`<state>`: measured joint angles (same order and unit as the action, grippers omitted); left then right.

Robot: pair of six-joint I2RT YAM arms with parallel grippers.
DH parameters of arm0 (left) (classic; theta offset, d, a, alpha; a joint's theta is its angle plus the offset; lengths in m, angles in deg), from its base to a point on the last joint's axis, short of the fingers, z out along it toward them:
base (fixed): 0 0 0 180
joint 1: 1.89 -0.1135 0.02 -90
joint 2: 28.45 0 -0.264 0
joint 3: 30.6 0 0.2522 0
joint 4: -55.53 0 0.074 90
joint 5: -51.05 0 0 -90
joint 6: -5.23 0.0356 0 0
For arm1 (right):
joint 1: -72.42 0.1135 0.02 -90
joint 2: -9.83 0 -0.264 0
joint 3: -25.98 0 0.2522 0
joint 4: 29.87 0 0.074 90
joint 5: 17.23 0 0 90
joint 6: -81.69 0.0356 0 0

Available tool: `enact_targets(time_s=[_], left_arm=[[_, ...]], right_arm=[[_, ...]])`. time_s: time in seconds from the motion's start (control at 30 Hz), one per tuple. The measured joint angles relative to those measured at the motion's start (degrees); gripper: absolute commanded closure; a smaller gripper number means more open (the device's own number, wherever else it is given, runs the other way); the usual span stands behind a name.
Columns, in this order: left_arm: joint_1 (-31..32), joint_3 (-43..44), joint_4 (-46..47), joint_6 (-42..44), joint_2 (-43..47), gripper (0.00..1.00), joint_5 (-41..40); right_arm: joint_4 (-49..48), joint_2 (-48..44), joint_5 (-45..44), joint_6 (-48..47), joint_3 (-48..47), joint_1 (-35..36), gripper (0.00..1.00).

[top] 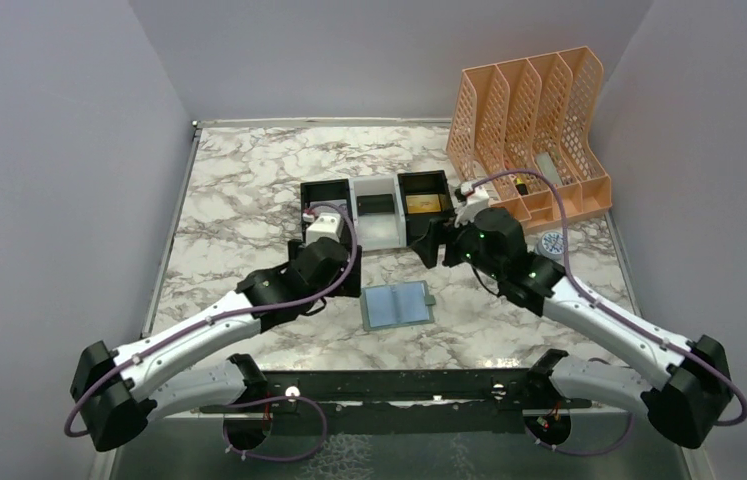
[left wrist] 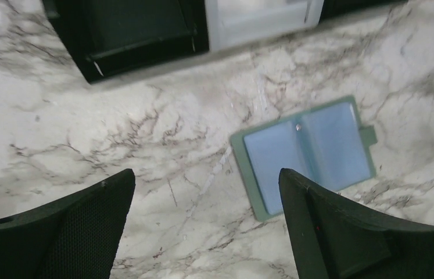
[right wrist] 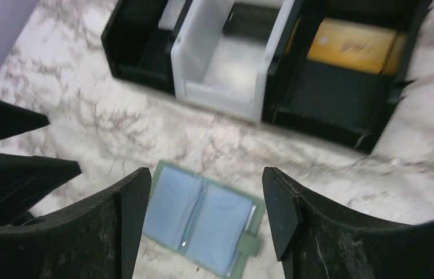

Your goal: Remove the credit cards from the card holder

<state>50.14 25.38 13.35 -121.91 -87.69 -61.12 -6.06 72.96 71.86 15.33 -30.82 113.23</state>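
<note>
The card holder (top: pixel 398 306) lies open and flat on the marble, sage-green with pale blue pockets, its tab at the right; it also shows in both wrist views (left wrist: pixel 304 157) (right wrist: pixel 203 218). A gold credit card (top: pixel 425 204) (right wrist: pixel 351 43) lies in the right black compartment of the tray. A dark card (top: pixel 377 206) sits in the white middle compartment. My left gripper (left wrist: pixel 205 180) hangs open over bare marble, left of the holder. My right gripper (right wrist: pixel 205 180) is open above the holder, with nothing between its fingers.
The black-and-white three-compartment tray (top: pixel 349 190) stands just beyond both grippers. An orange file rack (top: pixel 534 120) fills the back right corner, with a small round object (top: pixel 551 242) in front of it. The left arm's fingers (right wrist: pixel 5 151) show at the right wrist view's left edge.
</note>
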Motion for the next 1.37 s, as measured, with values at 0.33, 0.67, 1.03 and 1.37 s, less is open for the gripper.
enact_targets(time_s=[0.33, 0.67, 1.03, 1.37], left_arm=[[-6.1, 7.8, -6.3, 7.2, 8.4, 0.01, -15.4], [-31.1, 8.3, -7.3, 12.9, 9.0, 0.01, -10.1], [-31.1, 15.2, -11.5, 11.3, 14.1, 0.01, -10.8], [-31.1, 24.1, -11.7, 12.5, 16.3, 0.01, -11.8]], right_arm=[[-13.6, -16.6, -19.7, -13.9, 4.8, 0.0, 0.23], [-12.9, -8.0, -24.7, -14.6, -0.8, -7.6, 0.21], [1.0, -9.0, -5.8, -9.7, -10.0, -20.3, 0.0], [1.6, -17.4, -5.5, -11.1, -16.7, -20.3, 0.0]])
